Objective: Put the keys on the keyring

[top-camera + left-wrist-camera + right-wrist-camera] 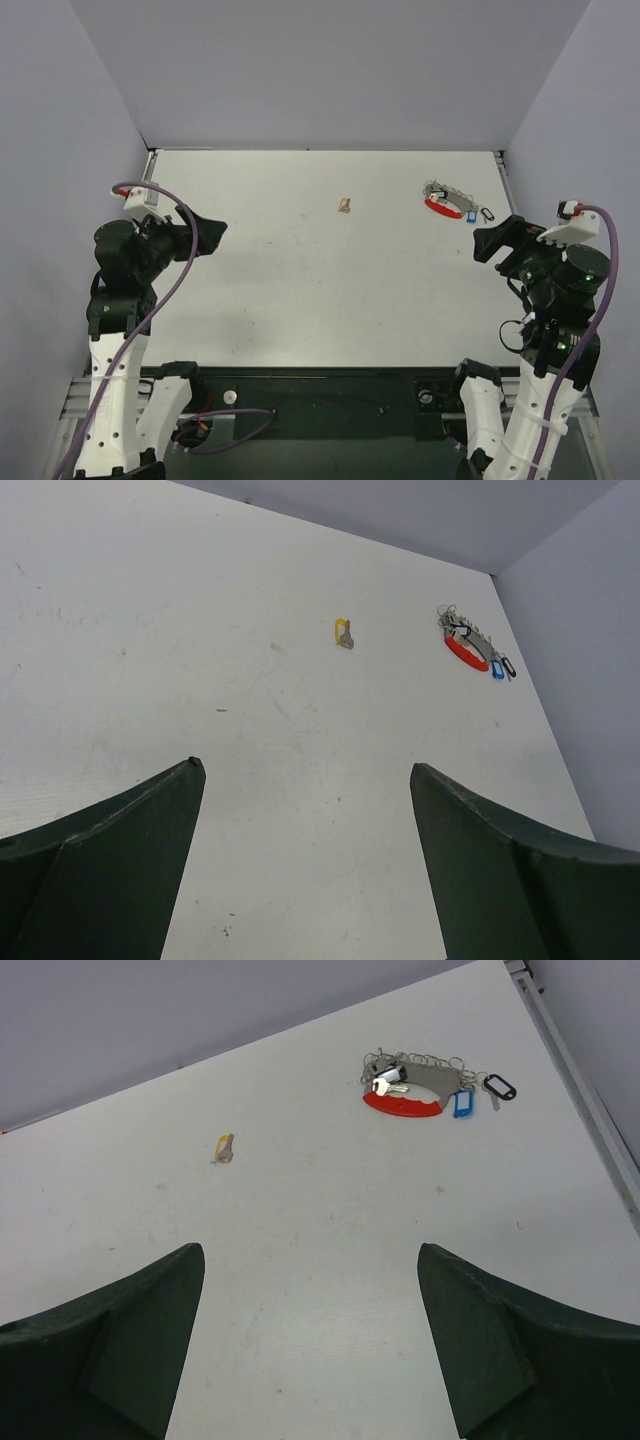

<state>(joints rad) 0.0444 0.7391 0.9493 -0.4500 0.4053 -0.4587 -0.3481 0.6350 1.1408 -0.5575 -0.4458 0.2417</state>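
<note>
White worktop point(300, 290): keys point(447, 203) bunched at far right, long axis roughly left-right. The right hand point(492, 240) is spread and empty, with keys just far-left of it. The left hand point(208, 232) is also spread, well apart. Right one is nearer.

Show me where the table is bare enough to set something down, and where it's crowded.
Bare: the left half of the table, from the tan lump to the left edge, and the wide near band on this side of lump and keys. Crowded: only the far right corner, where the keys with red and blue tags lie bunched.
</note>
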